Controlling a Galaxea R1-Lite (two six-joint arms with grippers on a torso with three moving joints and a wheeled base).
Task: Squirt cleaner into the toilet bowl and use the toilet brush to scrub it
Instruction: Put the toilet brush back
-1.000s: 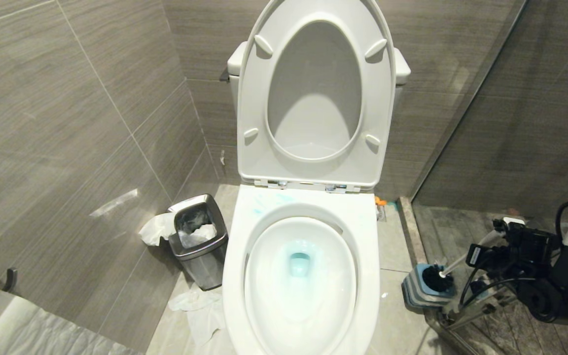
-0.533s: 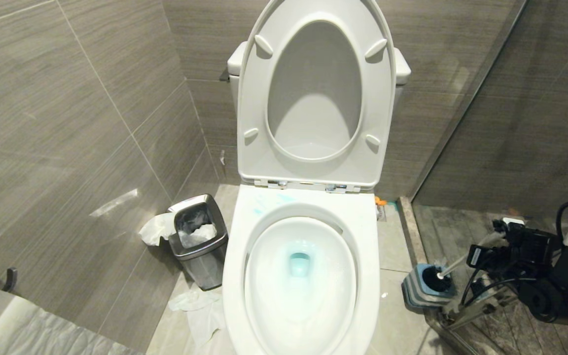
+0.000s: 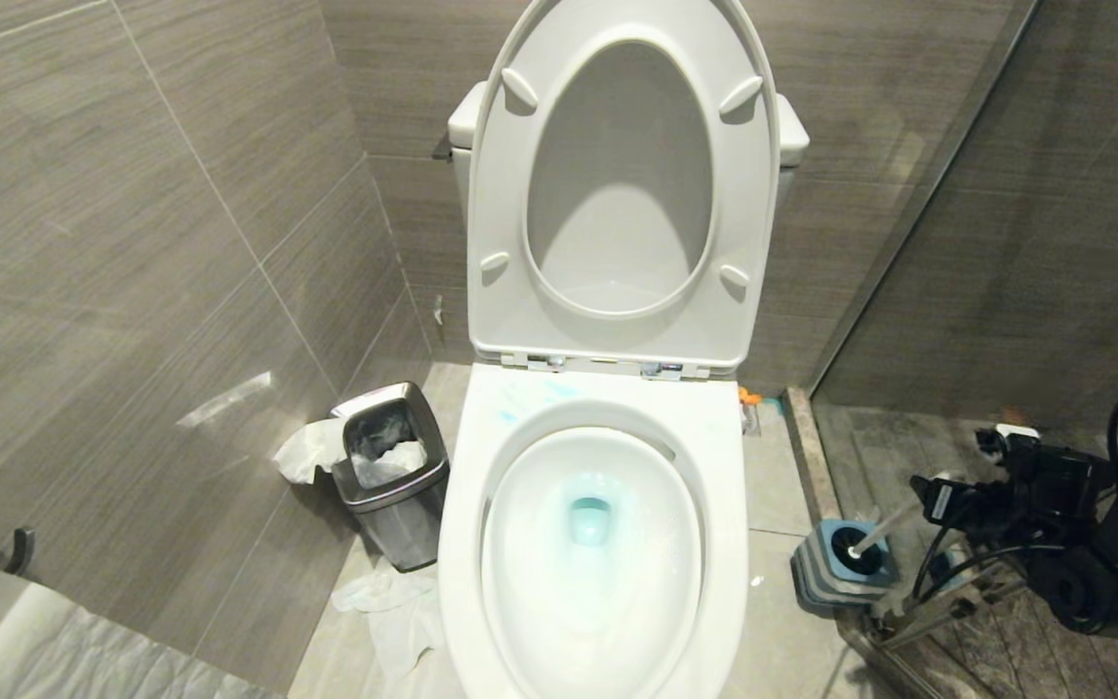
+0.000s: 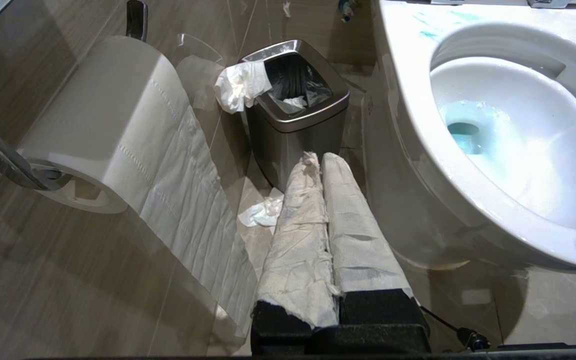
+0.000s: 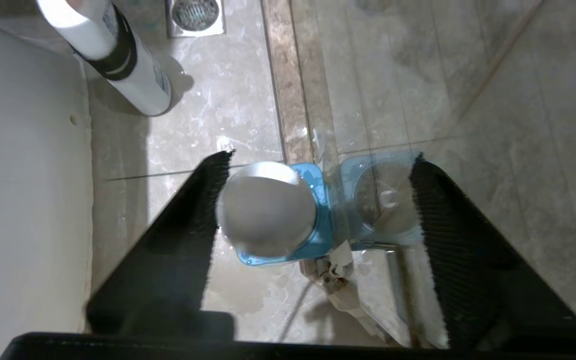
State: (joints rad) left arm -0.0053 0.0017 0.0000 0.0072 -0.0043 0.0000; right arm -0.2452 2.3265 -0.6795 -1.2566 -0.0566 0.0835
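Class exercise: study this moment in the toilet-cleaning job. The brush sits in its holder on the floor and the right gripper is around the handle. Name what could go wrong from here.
1. The right gripper is open around the brush handle, one finger touching the tip; pulling away could tip the leaning brush out of its holder.
2. The holder stands right by the glass panel; a tipping handle may strike it.
3. Cleaner smears remain on the toilet bowl rim, possibly left unscrubbed.

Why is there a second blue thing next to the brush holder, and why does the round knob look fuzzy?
Right wrist view: the glass panel mirrors the blue holder, giving a faint twin; the toilet brush tip is too near the lens, so it blurs. Head view: ceiling light glares off the wall tiles.
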